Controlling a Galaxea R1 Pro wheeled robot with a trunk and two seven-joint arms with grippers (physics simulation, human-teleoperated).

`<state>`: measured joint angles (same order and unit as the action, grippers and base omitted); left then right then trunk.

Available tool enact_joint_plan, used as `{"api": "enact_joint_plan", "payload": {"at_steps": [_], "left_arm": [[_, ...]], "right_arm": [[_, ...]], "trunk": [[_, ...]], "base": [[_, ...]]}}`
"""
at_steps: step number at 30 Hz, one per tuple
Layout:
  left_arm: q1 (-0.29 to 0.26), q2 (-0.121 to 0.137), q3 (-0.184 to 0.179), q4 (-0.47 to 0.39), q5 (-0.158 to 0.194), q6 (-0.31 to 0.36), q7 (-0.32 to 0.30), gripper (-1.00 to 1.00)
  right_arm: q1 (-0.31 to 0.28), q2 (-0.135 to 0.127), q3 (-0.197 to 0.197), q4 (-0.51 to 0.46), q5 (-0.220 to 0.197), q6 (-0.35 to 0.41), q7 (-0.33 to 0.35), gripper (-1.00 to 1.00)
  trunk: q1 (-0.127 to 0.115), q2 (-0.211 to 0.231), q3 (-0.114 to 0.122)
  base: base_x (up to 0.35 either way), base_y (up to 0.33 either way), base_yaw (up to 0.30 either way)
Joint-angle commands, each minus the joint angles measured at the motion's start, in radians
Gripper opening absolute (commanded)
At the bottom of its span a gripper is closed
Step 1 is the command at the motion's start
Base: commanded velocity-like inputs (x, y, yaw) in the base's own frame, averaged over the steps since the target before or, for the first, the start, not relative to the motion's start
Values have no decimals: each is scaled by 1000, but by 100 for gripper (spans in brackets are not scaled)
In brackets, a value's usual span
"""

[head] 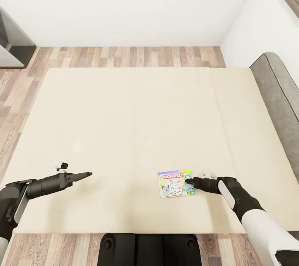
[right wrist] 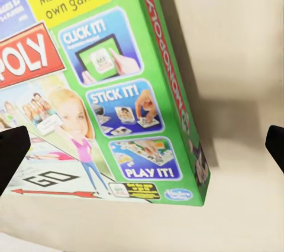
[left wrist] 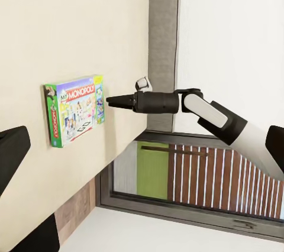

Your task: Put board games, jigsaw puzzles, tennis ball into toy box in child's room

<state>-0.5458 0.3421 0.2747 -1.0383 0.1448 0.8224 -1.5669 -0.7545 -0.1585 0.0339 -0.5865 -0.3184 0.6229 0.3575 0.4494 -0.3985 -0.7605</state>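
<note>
The right claw (head: 187, 181) lies low over the bed (head: 124, 124), its tip at the right edge of the board game (head: 176, 183). In the right wrist view its two fingertips (right wrist: 12, 154) sit far apart at the picture's sides, so it is spread wide, one finger over the cover and the other over bare mattress, gripping nothing. Whether the tip touches the box cannot be told. That close view cuts off much of the lid; the red title is only partly readable.

The left claw (head: 88, 173) hangs over the bed's near-left part, well apart from the game. In the head view its fingers merge into one dark point; in the left wrist view the dark fingertips (left wrist: 13, 148) stand apart with nothing between them.

The game, a green-edged Monopoly box, lies flat near the bed's front edge, right of centre. The rest of the beige mattress is bare. The grey headboard (head: 278, 87) runs along the bed's right side, cut by the frame. Wood-plank floor (head: 124, 56) shows beyond the far edge and along the left side, white walls (head: 124, 4) behind. A dark piece of furniture (head: 12, 43) at far left is cropped and unclear.
</note>
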Motion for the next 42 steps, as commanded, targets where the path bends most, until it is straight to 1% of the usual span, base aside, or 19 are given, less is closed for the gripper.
{"api": "enact_joint_plan", "payload": {"at_steps": [1,19,32,38,42], "left_arm": [[0,0,0,0,-1,11,-4,100],[0,1,1,0,-1,11,-4,100],[0,1,1,0,-1,11,-4,100],[0,1,1,0,0,11,-4,100],[0,1,1,0,0,11,-4,100]], "right_arm": [[0,-1,4,-1,-4,4,0,100],[0,2,9,-1,-4,3,0,100],[-8,18,12,-7,-3,2,1,100],[-12,21,12,-12,-2,2,1,100],[-13,22,13,-32,-2,1,1,100]], "trunk": [[1,-2,-1],[1,-2,-1],[1,-2,-1],[1,-2,-1],[1,-2,-1]], "base": [[0,0,0],[0,0,0],[0,0,0],[0,0,0],[0,0,0]]}}
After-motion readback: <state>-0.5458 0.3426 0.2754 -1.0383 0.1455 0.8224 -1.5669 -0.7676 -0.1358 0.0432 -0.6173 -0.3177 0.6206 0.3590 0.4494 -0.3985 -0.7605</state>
